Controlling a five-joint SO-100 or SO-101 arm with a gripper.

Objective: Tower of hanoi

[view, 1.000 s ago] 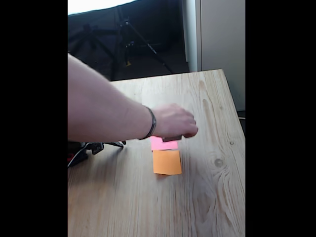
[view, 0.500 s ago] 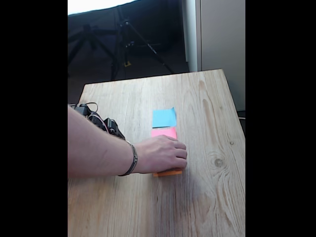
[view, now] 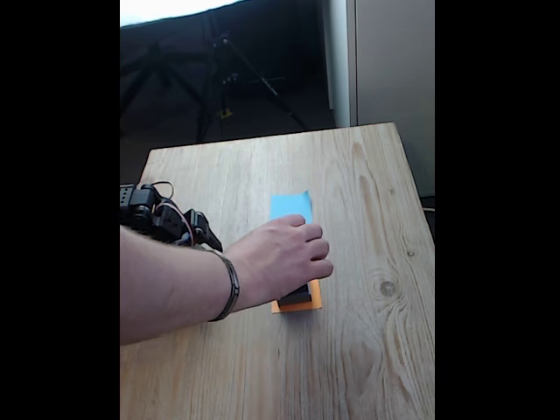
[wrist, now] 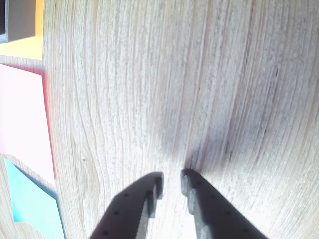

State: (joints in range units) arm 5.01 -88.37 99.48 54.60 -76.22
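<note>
Hand on the block, my fingers (wrist: pixel 171 180) idle.
I see them barely parted, empty; grey block (view: pixel 296 296) lies flat on orange paper (view: pixel 297 306) under a person's hand (view: pixel 278 260).

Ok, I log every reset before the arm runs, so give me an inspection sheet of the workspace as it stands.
Surface: light wooden table, bare grain in front of the gripper in the wrist view.
Job's things: a dark block sits on the orange paper square, under a person's hand; other blocks cannot be made out.
Clutter: blue paper square beyond the hand; pink paper square between blue and orange.
Grippers: gripper low over the table, jaws a narrow gap apart, holding nothing.
Cables: wires on the arm at the table's left edge.
Surroundings: tripod behind the table, pale wall at right.
</note>
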